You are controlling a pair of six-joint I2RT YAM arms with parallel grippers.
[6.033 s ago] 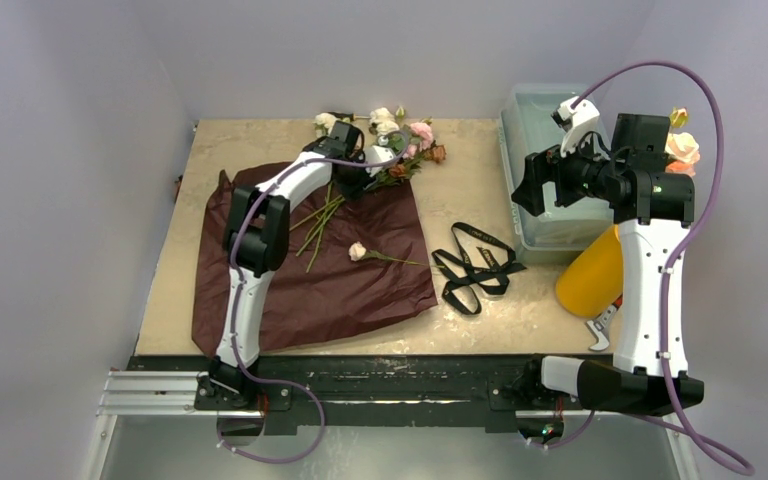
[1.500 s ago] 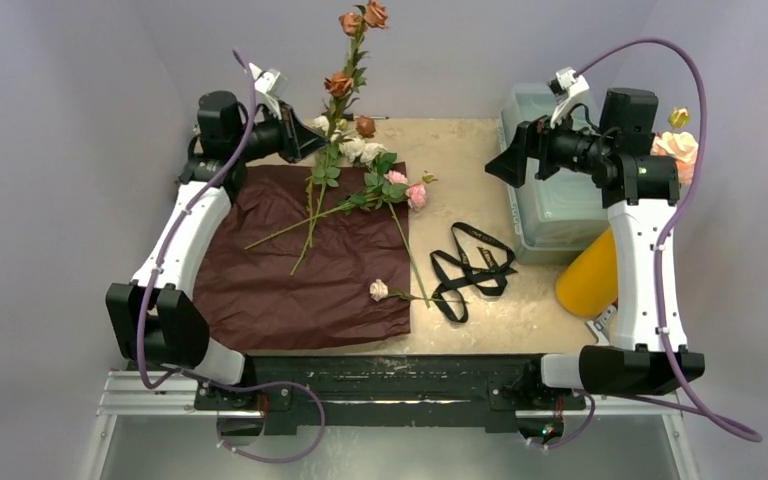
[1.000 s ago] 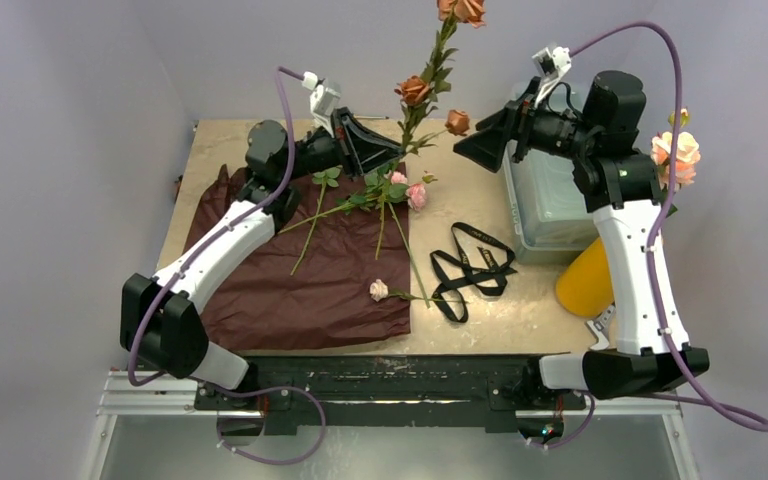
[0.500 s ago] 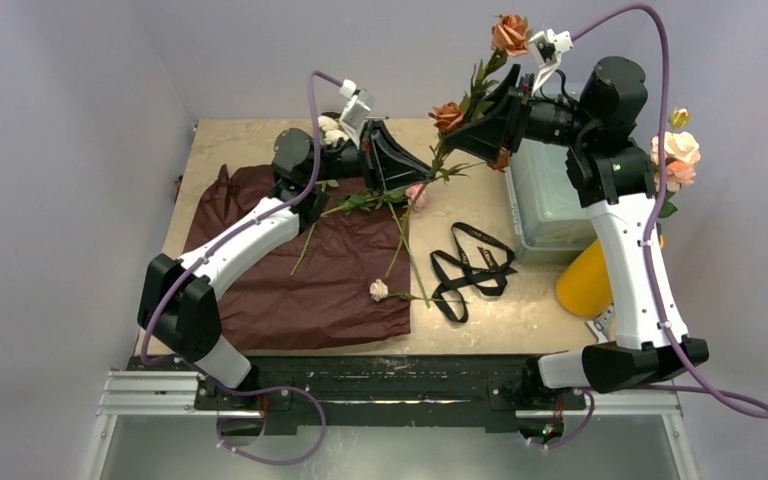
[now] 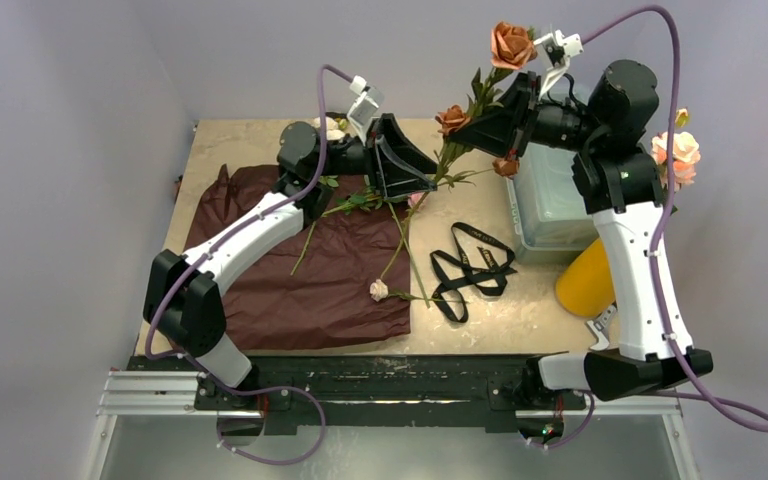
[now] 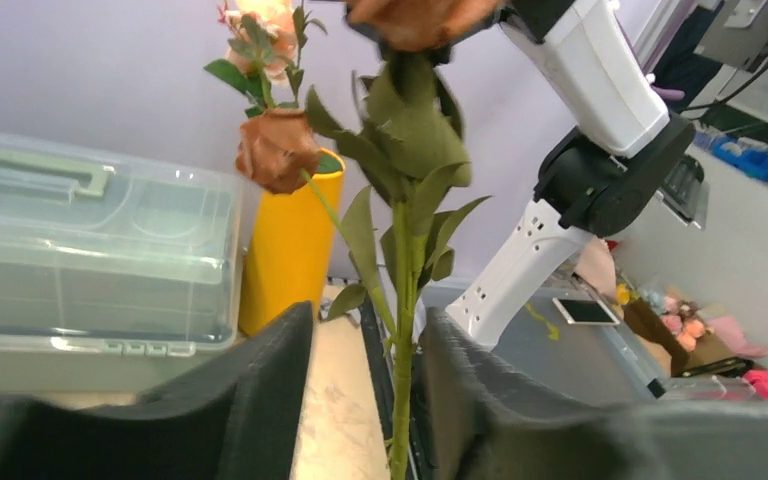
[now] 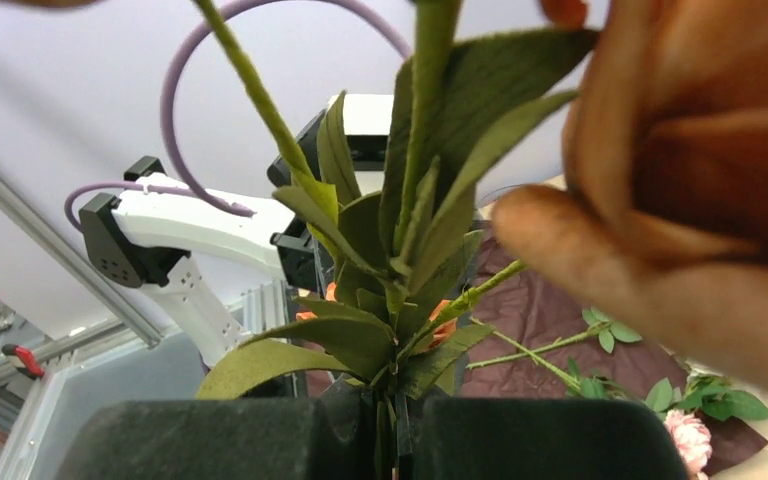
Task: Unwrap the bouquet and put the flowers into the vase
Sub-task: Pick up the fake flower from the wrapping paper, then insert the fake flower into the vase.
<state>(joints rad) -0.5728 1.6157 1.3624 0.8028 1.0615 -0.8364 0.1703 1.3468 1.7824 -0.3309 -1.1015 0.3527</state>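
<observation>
Seeing left gripper loosely spread around the orange rose stem, over the maroon paper. Then right gripper pinching that same stem nearer the blooms. Spotting the vase far right, beside the clear box.

Both arms raised, pincers nearly meeting in mid-air
Left pincer reaches right with its jaws parted; right pincer points left toward it, jaws clamped together.
</observation>
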